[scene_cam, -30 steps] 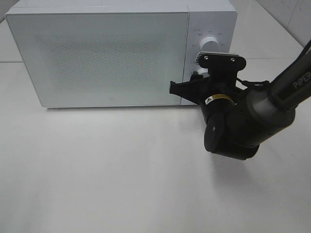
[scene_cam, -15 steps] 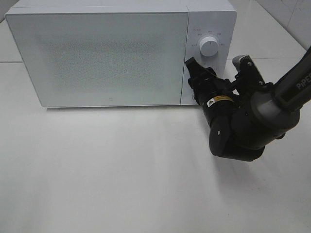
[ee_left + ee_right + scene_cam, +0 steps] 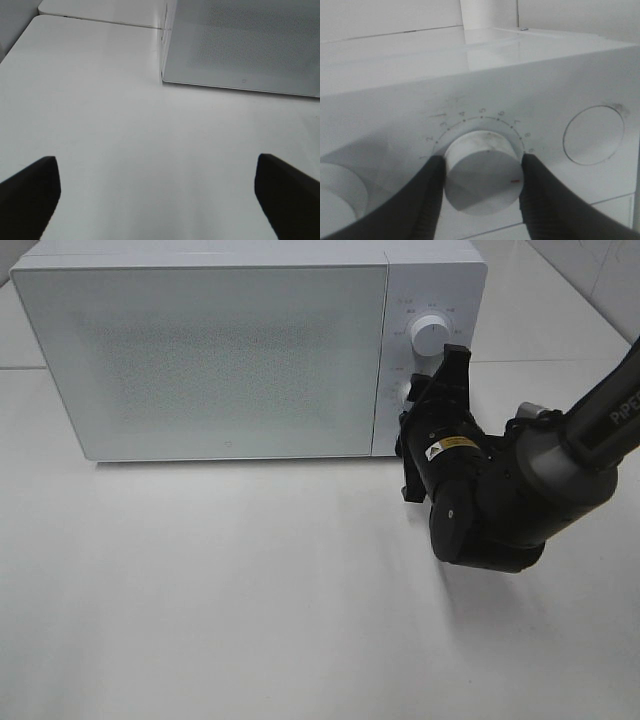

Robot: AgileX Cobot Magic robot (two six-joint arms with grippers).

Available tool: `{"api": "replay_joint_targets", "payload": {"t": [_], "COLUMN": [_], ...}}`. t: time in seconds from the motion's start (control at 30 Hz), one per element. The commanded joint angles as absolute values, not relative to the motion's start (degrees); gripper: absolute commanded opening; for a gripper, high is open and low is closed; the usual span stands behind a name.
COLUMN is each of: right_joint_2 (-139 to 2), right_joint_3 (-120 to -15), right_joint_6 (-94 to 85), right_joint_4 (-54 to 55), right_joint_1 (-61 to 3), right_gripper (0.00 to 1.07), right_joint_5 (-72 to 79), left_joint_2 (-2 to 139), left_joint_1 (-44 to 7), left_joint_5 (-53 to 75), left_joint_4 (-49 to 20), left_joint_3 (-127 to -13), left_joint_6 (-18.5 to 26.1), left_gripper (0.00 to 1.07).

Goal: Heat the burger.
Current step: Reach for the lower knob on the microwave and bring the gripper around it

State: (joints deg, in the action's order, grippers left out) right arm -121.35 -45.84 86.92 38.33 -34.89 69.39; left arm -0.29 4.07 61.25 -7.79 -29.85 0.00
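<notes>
My right end effector [image 3: 482, 165] was clenched on the microwave's [image 3: 450, 280] numbered dial [image 3: 482, 185], rigid and smooth, best pinched at its rim; left end effector [image 3: 157, 177] released above the bench [image 3: 125, 125]; burger unseen, presumably behind the shut door [image 3: 200, 360].

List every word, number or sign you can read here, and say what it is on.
"PiPE": on the right arm, cut off by the picture's edge.
"3 4 5 6 7": around the lower knob of the microwave; the end numbers are blurred.
The yellow sticker on that arm: too small to read.
Marks around the upper knob: too small to read.
</notes>
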Motion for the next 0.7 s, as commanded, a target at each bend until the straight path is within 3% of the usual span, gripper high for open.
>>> {"api": "replay_joint_targets", "payload": {"t": [0.03,0.7], "right_joint_2": [-120.7,-120.7], "right_joint_3": [-48.4,-48.4], "right_joint_6": [91.8,88.0], "right_joint_4": [28.5,30.0], "right_joint_1": [-35.4,-35.4], "right_gripper": [0.0,0.01], "right_joint_5": [78.3,80.2], "left_joint_2": [-1.2,-1.2], "left_joint_1": [3.8,3.8], "left_joint_5": [61.2,61.2], "left_joint_4": [-7.8,-7.8], "left_joint_3": [-29.6,-29.6], "left_joint_6": [0.0,0.0], "left_gripper": [0.98,0.98]}}
